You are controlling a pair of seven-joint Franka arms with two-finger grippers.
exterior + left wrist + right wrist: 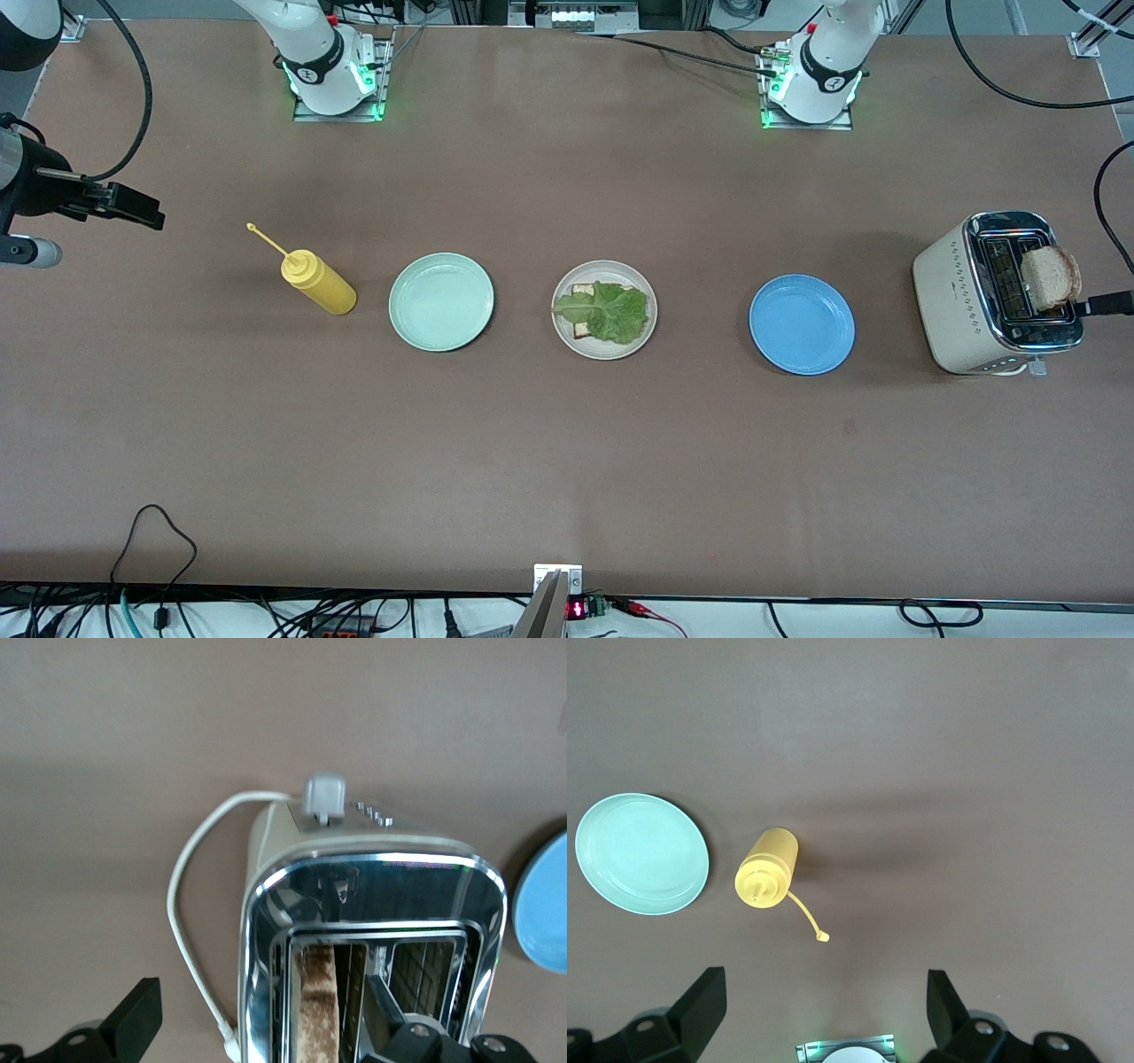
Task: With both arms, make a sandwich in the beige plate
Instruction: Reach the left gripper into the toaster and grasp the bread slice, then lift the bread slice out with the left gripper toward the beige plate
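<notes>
The beige plate (609, 353) sits mid-table and holds one bread slice (582, 290) with a green lettuce leaf (609, 311) on top. A second slice (1051, 276) stands up out of a slot of the cream toaster (950, 285) at the left arm's end. In the left wrist view that slice (317, 1005) lies between the spread fingers of my left gripper (261, 1020), which hangs open just over the toaster (372, 877) and holds nothing. It enters the front view from the edge as the left gripper (1101, 306). My right gripper (133, 209), (824, 1010) waits open above the table's right-arm end.
A pale mint plate (441, 301) and a upright yellow squeeze bottle (319, 282) are toward the right arm's end. A blue plate (802, 323) lies between the beige plate and the toaster. The toaster's white cord (182, 904) curls on the table beside it.
</notes>
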